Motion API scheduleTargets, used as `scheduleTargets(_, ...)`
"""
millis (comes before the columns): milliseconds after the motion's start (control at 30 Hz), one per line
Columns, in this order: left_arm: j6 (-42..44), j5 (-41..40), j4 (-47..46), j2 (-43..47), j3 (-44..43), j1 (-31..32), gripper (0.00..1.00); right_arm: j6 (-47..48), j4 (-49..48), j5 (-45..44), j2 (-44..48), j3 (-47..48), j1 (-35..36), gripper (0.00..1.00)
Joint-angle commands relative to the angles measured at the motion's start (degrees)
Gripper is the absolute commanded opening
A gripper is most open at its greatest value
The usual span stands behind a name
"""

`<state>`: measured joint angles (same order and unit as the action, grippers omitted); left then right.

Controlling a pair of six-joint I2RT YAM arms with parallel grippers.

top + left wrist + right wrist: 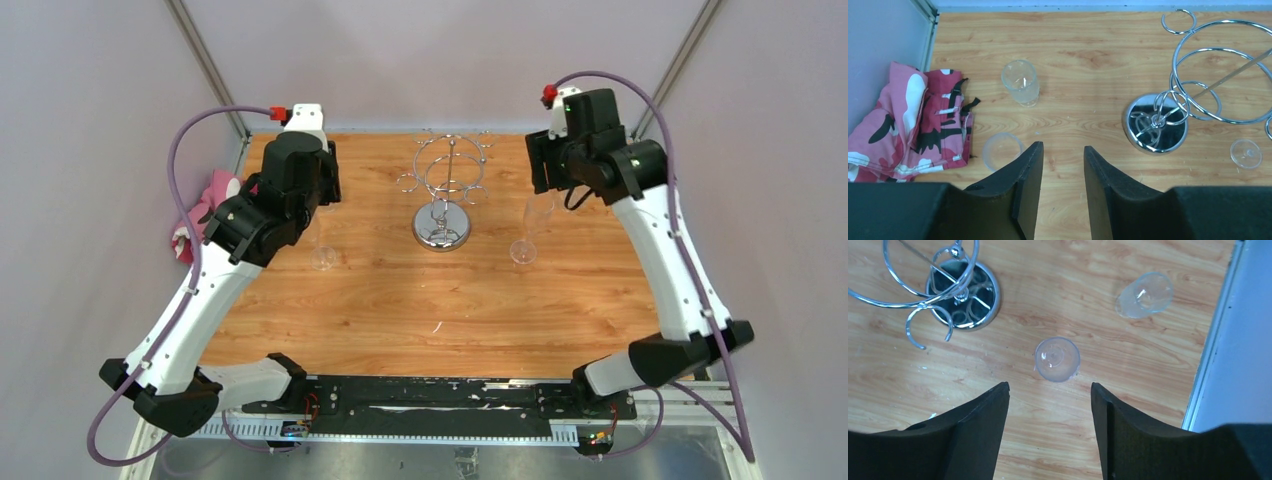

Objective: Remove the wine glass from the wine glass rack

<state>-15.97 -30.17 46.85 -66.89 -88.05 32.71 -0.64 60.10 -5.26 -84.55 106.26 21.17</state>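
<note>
We see left gripper [1062,147], right gripper [1049,386] spread, empty | clear wine glass [1057,359] upright just ahead of right one | shiny chrome wire rack [442,228] mid-bench [420,310], by far edge.

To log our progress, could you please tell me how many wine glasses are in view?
2. The left wine glass stands on the table left of the wine glass rack, by the left arm; the right wine glass stands right of it. The rack's loops look empty.

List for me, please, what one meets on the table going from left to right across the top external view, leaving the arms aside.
pink camouflage cloth → left wine glass → wine glass rack → right wine glass
</note>
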Motion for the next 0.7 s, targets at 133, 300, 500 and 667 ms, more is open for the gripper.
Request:
scheduleTargets(133,0.84,0.42,-2.36,1.93,2.33,0.06,0.46,-4.18,-9.77,-5.18,17.26,-8.88,1.25,0.80)
scheduleTargets(300,1.76,1.89,-5.85,4.72,4.75,0.07,0.57,-5.78,-17.06,-6.88,26.04,-18.16,1.27,0.82)
scheduleTargets(500,2.61,4.22,-14.44,11.84,11.05,0.07,0.61,-5.54,-21.93,-8.18,31.95,-24.41,1.20,0.82)
scheduleTargets(667,2.61,5.30,-14.98,13.41,11.37,0.05,0.63,-5.28,-22.45,-7.86,33.30,-24.55,1.24,0.82)
